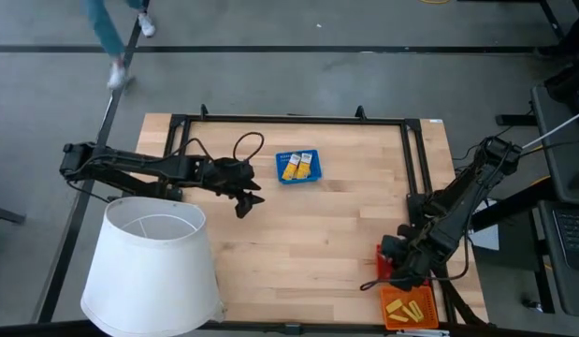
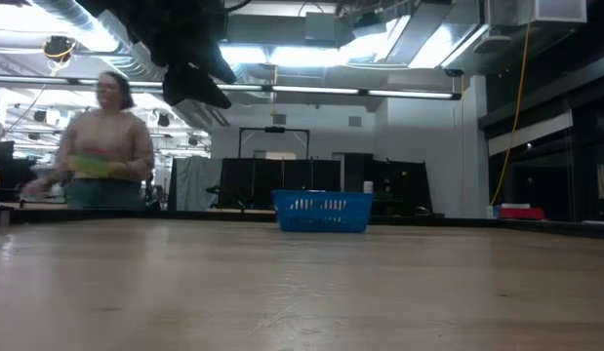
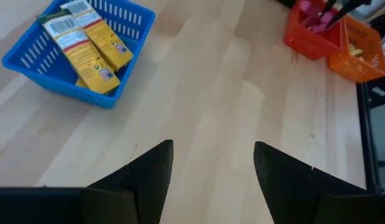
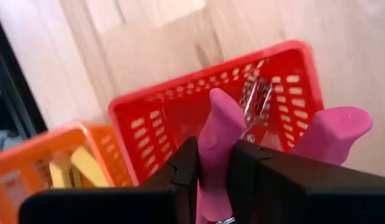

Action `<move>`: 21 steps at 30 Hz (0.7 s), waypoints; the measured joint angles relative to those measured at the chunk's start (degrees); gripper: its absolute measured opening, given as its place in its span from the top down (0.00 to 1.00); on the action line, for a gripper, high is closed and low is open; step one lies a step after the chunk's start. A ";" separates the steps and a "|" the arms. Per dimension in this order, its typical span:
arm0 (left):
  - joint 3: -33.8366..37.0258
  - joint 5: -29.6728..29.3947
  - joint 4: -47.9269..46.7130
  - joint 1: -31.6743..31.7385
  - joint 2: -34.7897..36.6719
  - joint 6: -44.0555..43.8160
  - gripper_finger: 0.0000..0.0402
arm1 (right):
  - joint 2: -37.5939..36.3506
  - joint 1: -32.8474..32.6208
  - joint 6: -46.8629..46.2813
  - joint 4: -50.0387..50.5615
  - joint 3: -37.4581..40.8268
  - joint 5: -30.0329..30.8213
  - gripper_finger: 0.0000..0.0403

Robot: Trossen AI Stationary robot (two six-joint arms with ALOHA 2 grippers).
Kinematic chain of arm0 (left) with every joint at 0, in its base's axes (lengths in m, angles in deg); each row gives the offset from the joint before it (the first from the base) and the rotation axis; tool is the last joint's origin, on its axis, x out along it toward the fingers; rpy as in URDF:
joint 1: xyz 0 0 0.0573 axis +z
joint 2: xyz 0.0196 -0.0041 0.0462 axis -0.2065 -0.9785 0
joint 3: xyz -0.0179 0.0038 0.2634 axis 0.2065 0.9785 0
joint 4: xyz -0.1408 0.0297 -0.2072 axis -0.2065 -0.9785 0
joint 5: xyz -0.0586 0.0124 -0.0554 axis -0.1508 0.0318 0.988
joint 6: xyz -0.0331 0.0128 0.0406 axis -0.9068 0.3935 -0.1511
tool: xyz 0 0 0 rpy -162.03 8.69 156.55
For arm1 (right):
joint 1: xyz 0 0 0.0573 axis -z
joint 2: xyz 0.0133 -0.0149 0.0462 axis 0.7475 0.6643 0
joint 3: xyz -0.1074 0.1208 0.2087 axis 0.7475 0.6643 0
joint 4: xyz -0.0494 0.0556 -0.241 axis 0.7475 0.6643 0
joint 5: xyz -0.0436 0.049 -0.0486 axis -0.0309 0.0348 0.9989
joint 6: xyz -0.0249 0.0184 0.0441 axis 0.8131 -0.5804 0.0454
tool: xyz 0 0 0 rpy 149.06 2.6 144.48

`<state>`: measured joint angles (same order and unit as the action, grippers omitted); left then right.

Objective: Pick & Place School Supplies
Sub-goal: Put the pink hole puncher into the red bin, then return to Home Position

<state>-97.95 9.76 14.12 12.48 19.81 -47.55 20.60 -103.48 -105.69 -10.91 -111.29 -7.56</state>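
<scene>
Two tools work here: the right tool [image 4: 223, 168] is clamped on one pink handle of the pliers [image 4: 232, 124] over the red tray [image 4: 155, 115], beside the orange tray [image 4: 24, 162] holding yellow blocks [image 4: 86, 165]. The left tool [image 3: 212, 165] hangs half open and empty above the desk [image 1: 308, 234], near the blue tray [image 3: 30, 65] of yellow packs [image 3: 86, 43].

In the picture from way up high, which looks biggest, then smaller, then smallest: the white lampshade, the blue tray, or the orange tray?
1. White lampshade, by far the biggest.
2. Orange tray, a bit bigger than the blue one.
3. Blue tray, the smallest.
</scene>
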 joint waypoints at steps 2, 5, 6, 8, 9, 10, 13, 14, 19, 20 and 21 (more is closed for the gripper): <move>0.00 -0.26 0.78 -0.21 0.00 -0.42 0.45 | -0.05 0.00 -2.06 0.69 0.20 0.83 0.85; 0.00 -0.38 1.02 -0.21 0.00 -0.91 0.45 | -0.20 -0.03 -4.83 0.80 0.20 1.69 0.68; 0.00 -0.54 1.12 -0.21 0.00 -0.93 0.45 | -0.37 -0.20 -6.01 0.85 0.20 1.91 0.62; 0.00 -1.37 1.37 -0.22 0.00 -0.96 0.45 | -0.74 -0.49 -8.11 0.85 0.20 2.04 0.51; 0.00 -1.83 1.74 -0.22 0.00 -0.82 0.45 | -0.99 -0.66 -9.37 0.83 0.20 2.38 0.47; 0.00 -2.38 2.57 -0.22 0.00 -0.33 0.45 | -1.47 -1.02 -10.73 0.94 0.14 3.24 0.44; 0.00 -4.97 7.25 -0.56 0.25 2.66 0.45 | -3.41 -2.48 -15.20 2.07 -1.63 10.46 0.39; 0.00 -5.79 9.94 -0.78 0.61 4.42 0.45 | -4.27 -3.06 -16.69 2.76 -2.55 14.30 0.39; -0.07 -5.85 18.50 0.94 4.52 10.43 0.45 | -8.93 -5.75 -26.24 9.26 -7.53 37.29 0.42; -0.04 -5.97 16.72 1.80 5.98 10.64 0.45 | -9.66 -6.42 -28.03 10.86 -8.13 40.70 0.43; 0.53 -5.89 15.15 2.77 8.03 10.79 0.45 | -10.34 -7.09 -29.34 12.20 -8.62 43.68 0.45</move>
<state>-97.42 3.86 29.26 15.25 27.84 -36.77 10.25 -110.58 -135.03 1.29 -119.92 36.12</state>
